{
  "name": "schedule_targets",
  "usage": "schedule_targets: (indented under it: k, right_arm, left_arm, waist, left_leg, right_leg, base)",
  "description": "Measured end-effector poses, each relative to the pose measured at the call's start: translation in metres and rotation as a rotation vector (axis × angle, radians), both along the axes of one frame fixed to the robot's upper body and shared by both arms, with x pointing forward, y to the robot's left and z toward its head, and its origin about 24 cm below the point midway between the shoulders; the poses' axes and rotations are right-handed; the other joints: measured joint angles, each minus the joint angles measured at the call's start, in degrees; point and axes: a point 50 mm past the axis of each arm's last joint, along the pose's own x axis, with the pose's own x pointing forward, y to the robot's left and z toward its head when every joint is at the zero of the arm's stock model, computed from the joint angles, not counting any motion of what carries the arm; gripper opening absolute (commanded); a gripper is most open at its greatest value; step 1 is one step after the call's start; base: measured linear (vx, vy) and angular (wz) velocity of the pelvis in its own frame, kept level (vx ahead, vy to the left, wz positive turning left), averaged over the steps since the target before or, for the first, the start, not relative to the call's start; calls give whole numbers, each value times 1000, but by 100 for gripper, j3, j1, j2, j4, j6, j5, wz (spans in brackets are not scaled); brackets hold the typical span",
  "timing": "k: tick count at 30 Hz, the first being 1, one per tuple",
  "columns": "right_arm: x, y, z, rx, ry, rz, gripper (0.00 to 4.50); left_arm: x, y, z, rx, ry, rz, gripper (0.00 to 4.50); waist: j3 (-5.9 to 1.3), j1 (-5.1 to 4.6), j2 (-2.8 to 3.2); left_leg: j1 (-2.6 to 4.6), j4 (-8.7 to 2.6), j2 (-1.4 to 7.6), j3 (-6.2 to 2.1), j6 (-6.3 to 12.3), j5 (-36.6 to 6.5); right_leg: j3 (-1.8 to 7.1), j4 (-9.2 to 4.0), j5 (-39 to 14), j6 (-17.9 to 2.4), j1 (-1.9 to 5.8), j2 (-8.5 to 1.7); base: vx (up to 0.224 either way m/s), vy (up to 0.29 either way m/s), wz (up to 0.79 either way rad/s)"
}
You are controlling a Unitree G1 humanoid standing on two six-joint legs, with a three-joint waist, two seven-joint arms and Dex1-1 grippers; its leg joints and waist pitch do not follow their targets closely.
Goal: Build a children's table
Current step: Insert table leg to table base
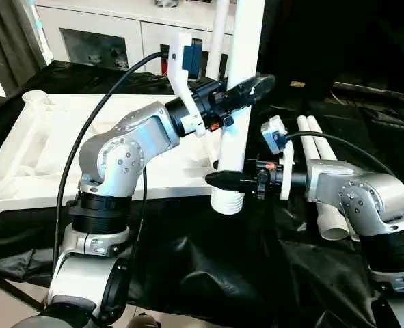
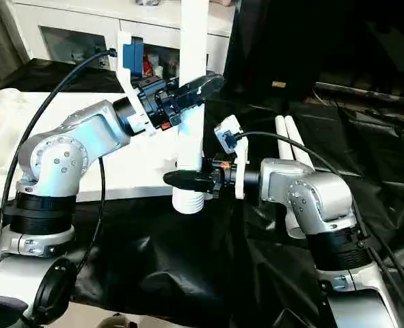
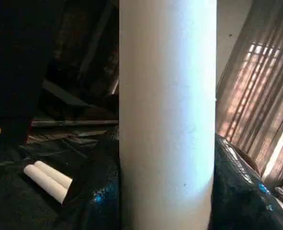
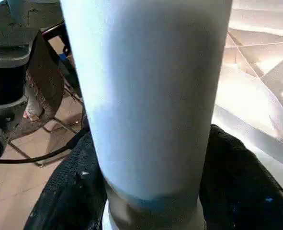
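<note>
Table leg upright between both jaws

White leg, black cloth

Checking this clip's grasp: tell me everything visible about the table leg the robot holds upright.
The held leg is a smooth white plastic-looking tube, standing about upright, its top out of the picture. Its lower end is a ribbed, threaded collar, hanging at the near edge of the white table top over black cloth. The left gripper clasps it higher up; the right gripper brackets it just above the collar.
</note>
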Motion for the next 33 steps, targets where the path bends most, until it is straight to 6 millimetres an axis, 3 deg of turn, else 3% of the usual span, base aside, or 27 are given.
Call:
schedule_targets:
  k: [12,17,18,29,31,33]
  right_arm:
    - [0,0,1,16,1,5,281]
    - [-1,1,2,22,2,15,242]
    - [-1,1,2,21,2,15,217]
    - [-2,1,2,16,2,18,196]
    - [-2,1,2,16,2,17,196]
    - [-2,1,2,15,2,17,196]
  left_arm:
    - [-1,-1,0,2,1,-16,180]
    - [-1,-1,0,2,-1,-19,180]
    - [-1,-1,0,1,-1,-19,180]
    - [0,-1,-1,-1,1,-16,180]
    - [0,-2,-1,-2,4,-11,236]
    - [0,-2,-2,-3,11,-16,250]
  waist:
    - [0,-1,0]
    - [0,-1,0]
    - [0,0,0]
    - [1,1,1]
    - [1,1,2]
    - [1,-1,2]
  left_leg:
    - [0,0,0,0,0,0]
    - [0,0,0,0,0,0]
    - [0,0,0,0,0,0]
    - [0,0,0,0,0,0]
    - [0,0,0,0,0,0]
    - [0,0,0,0,0,0]
  right_leg:
    - [0,0,0,0,0,0]
    - [0,-1,0,0,0,0]
    - [0,-1,0,0,0,0]
    - [0,-1,-1,1,0,0]
    - [0,-2,-1,1,0,0]
    - [0,-1,-1,1,0,0]
  base:
    - [0,0,0]
    - [0,0,0]
    - [0,0,0]
    - [0,0,0]
    - [0,0,0]
    - [0,0,0]
